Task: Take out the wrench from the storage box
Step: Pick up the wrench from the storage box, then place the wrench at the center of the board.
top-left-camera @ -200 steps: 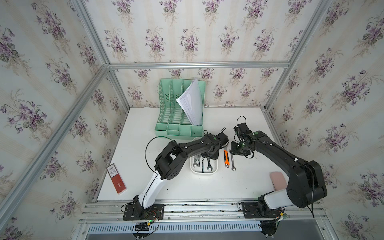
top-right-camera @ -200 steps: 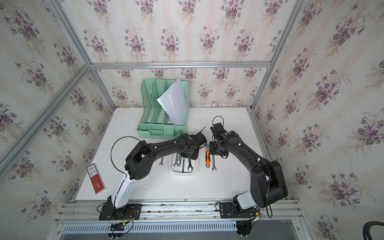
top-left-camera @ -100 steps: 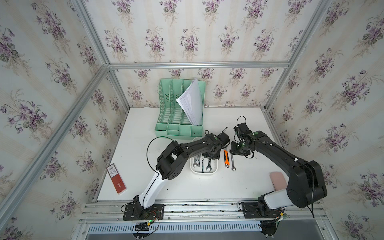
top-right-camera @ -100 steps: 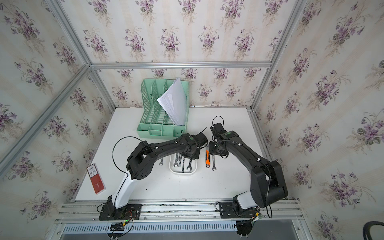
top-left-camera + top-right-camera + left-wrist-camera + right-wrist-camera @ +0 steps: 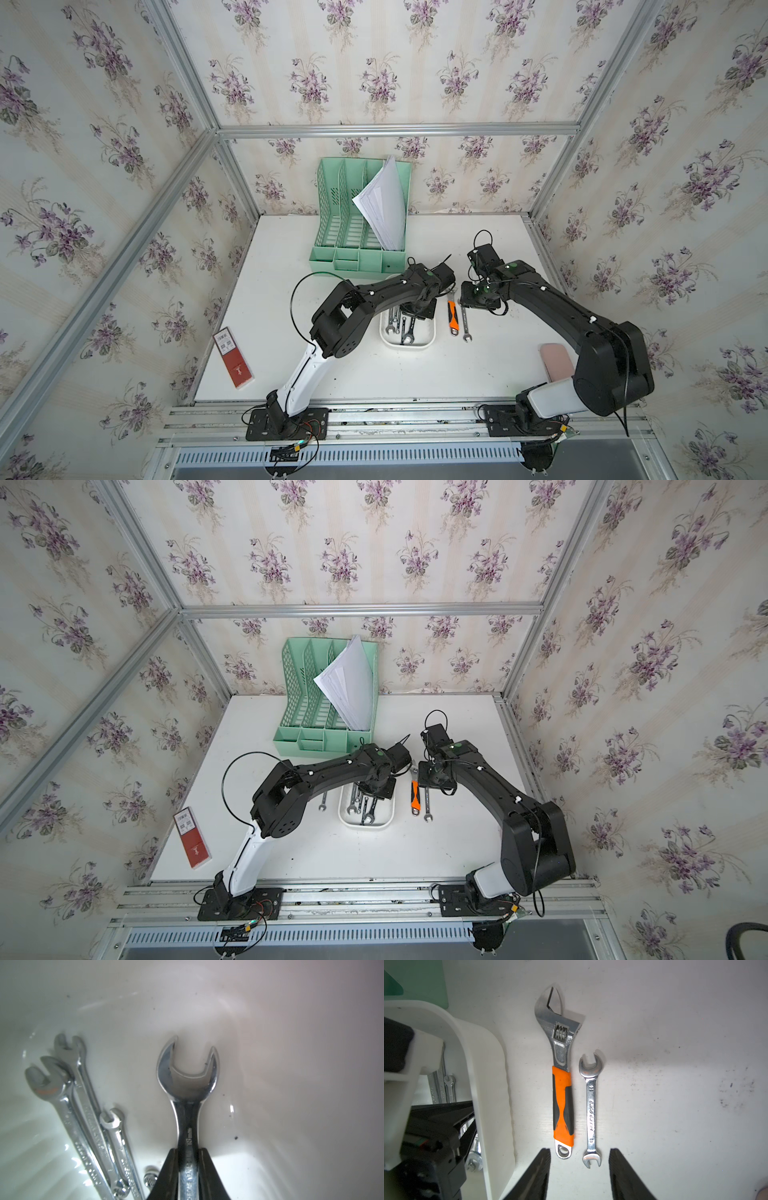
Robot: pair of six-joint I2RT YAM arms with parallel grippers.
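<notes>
**A:** What has the left gripper [image 5: 190, 1152] got?

**B:** Its jaws are clamped on the shank of the wrench [image 5: 187, 1076], low inside the storage box [image 5: 409, 345] beside other spanners [image 5: 83, 1113]. The grasp is made, but the lift-out is not yet done.

**A:** And the arms?

**B:** The left arm [image 5: 386, 289] reaches from the near edge, wrist tipped down into the box's far end. The right gripper [image 5: 580, 1157] hangs open over an adjustable wrench [image 5: 563, 1095] and a small spanner [image 5: 591, 1109], right of the box.

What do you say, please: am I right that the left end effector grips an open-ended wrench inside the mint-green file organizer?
Not quite. The left end effector grips the open-ended wrench inside the white storage box, not the mint-green file organizer. The left wrist view shows this.
</notes>
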